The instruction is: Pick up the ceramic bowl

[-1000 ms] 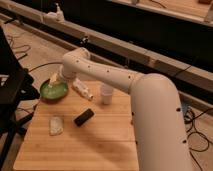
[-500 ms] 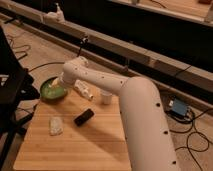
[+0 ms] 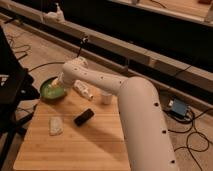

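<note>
We judge the ceramic bowl (image 3: 51,90) rigid, slick, breakable; our end effector (image 3: 58,85), spread wide above it, should pinch the rim.

One ceramic bowl (image 3: 51,90) beneath the gripper (image 3: 58,83), one white cup (image 3: 106,98), one black block (image 3: 84,117), one pale packet (image 3: 55,125), one bottle (image 3: 83,90).

Seeing glossy green glaze on ceramic bowl (image 3: 50,90). Gripper (image 3: 56,83) over bowl, at end of smooth white plastic-looking arm (image 3: 125,100) (dotted with small dark holes). Table (image 3: 95,145) pale wood, matt grain. Black block (image 3: 84,117) matt.
</note>
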Controlling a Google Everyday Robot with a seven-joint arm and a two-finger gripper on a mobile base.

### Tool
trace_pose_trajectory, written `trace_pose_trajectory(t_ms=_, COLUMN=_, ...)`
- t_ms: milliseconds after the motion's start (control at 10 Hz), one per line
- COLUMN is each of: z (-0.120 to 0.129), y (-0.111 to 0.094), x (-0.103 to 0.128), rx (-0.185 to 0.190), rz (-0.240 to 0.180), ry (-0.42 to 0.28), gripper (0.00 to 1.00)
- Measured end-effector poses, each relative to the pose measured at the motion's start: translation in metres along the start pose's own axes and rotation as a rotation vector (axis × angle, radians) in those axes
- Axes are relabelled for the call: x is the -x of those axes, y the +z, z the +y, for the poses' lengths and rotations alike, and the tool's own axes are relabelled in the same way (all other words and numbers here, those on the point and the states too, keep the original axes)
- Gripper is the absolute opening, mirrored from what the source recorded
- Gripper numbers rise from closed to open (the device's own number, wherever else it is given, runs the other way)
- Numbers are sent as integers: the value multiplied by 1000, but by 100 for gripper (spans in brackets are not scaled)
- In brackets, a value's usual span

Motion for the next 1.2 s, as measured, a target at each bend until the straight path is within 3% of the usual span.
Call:
trace_pose_trajectory(t_ms=200, z=-6, y=8, x=5, rx=9, rz=2, ry=27, gripper=66)
trace_pose_trajectory(t_ms=700, z=-25, y=45, x=15, rx=-11, rz=39, ry=53, gripper=65)
trace_pose_trajectory(t_ms=800, z=-25, y=51, x=17, rx=-5, rz=43, ry=60, gripper=60)
trace_pose_trajectory(t_ms=1000, z=-26, y=66, x=21, rx=16, rz=59, ry=84, gripper=37)
trace_pose_trajectory(t_ms=1200, z=-31, y=73, x=23, rx=27, rz=65, ry=110, gripper=21)
